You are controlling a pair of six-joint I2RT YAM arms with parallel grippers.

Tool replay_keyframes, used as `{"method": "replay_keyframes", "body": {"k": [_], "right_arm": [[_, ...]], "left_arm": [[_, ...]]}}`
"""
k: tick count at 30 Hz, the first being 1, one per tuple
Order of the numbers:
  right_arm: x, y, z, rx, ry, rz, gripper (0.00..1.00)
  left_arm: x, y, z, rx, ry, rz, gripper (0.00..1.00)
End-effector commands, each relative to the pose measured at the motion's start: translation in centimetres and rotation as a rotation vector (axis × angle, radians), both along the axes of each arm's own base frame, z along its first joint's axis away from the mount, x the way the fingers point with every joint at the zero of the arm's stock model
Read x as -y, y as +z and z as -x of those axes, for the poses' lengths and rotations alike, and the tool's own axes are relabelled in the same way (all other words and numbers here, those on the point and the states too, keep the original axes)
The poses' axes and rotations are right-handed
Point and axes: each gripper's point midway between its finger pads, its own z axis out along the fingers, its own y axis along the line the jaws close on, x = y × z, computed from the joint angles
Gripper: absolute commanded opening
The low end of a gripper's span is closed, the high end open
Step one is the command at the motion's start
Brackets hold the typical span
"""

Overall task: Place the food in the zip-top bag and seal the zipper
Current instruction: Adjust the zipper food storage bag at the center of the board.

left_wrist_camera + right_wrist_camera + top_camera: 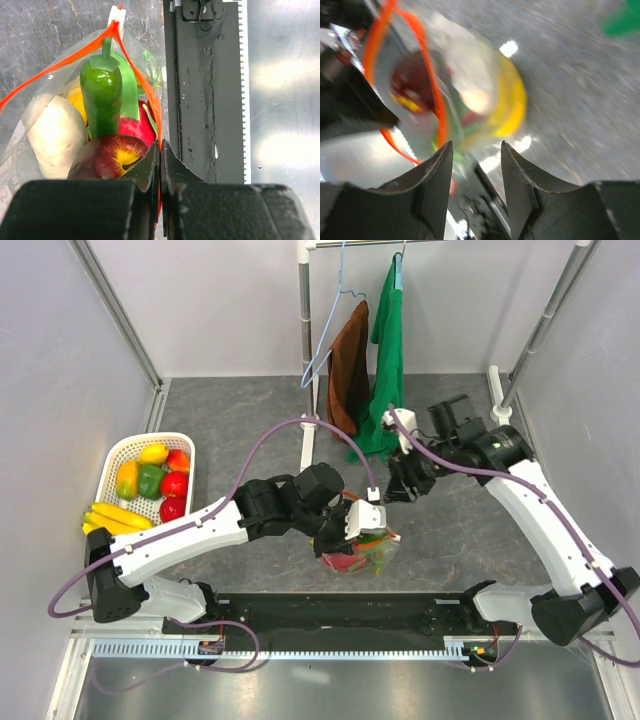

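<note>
The clear zip-top bag [360,545] sits near the table's front middle, holding a green pepper [101,97], a dark red apple [107,157], a whitish round piece [55,135] and yellow and red pieces. My left gripper [160,150] is shut on the bag's red-orange zipper strip [145,85], whose white slider [116,16] shows at the far end. My right gripper [476,150] is open and empty, hovering just above the bag [465,95], which looks blurred there. The bag's mouth stands open. More food [150,482] lies in the basket.
A white basket [115,455] at the left holds peppers, red pieces and a banana bunch [115,517]. A garment rack at the back carries a brown cloth [348,370] and a green cloth [386,350]. A black rail [340,615] runs along the near edge.
</note>
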Motion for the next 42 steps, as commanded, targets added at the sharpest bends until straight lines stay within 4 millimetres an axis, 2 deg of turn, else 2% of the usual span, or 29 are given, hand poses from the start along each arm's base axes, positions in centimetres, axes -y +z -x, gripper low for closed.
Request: {"method": "replay_keyframes", "body": {"k": [1, 5, 6, 7, 8, 10, 14, 17, 23, 27, 31, 32, 34, 37, 38, 42], "right_arm": [[3.8, 0.5, 2.5, 0.096, 0.068, 0.058, 0.51], [4.7, -0.5, 4.3, 0.204, 0.160, 0.048, 0.50], [4.8, -1.9, 4.7, 0.207, 0.188, 0.056, 0.50], [5.0, -1.8, 5.1, 0.249, 0.186, 0.041, 0.50], [4.6, -2.9, 5.2, 0.257, 0.199, 0.019, 0.51], [4.4, -2.7, 5.8, 0.328, 0.214, -0.033, 0.51], [3.1, -3.3, 4.7, 0.442, 0.157, -0.149, 0.51], [2.3, -4.0, 4.7, 0.429, 0.147, -0.208, 0.49], [0.9, -4.1, 4.4, 0.373, 0.126, -0.304, 0.45], [0.5, -4.2, 4.4, 0.349, 0.130, -0.325, 0.37], [0.8, -4.4, 3.7, 0.358, 0.097, -0.292, 0.19], [0.9, -3.8, 3.6, 0.379, 0.097, -0.288, 0.09], [1.2, -2.8, 3.5, 0.428, 0.102, -0.280, 0.00], [1.6, -0.3, 3.1, 0.501, 0.103, -0.264, 0.00], [1.8, 1.2, 2.9, 0.526, 0.097, -0.256, 0.00], [1.9, 3.4, 3.0, 0.539, 0.133, -0.233, 0.00]], "left_arm": [[0.8, 2.5, 0.0, -0.011, 0.011, 0.106, 0.02], [0.4, 2.7, -1.1, -0.062, 0.061, 0.115, 0.02], [0.4, 2.7, -1.3, -0.071, 0.068, 0.119, 0.02], [0.2, 2.7, -1.6, -0.087, 0.080, 0.121, 0.02], [0.2, 2.8, -1.8, -0.103, 0.094, 0.127, 0.02], [-0.1, 2.9, -2.5, -0.126, 0.117, 0.133, 0.02], [-0.3, 3.1, -3.3, -0.153, 0.147, 0.145, 0.02], [-0.3, 3.1, -3.4, -0.161, 0.154, 0.148, 0.02], [-0.5, 3.3, -3.8, -0.163, 0.172, 0.157, 0.02], [-0.8, 3.3, -4.0, -0.167, 0.181, 0.159, 0.02], [-1.2, 3.4, -4.1, -0.162, 0.188, 0.164, 0.02], [-1.3, 3.3, -4.1, -0.162, 0.188, 0.163, 0.02], [-1.6, 2.9, -4.1, -0.163, 0.194, 0.155, 0.02], [-1.8, 2.1, -4.0, -0.162, 0.192, 0.140, 0.02], [-1.8, 2.0, -4.0, -0.157, 0.194, 0.136, 0.02], [-1.9, 1.4, -4.4, -0.142, 0.195, 0.107, 0.02]]}}
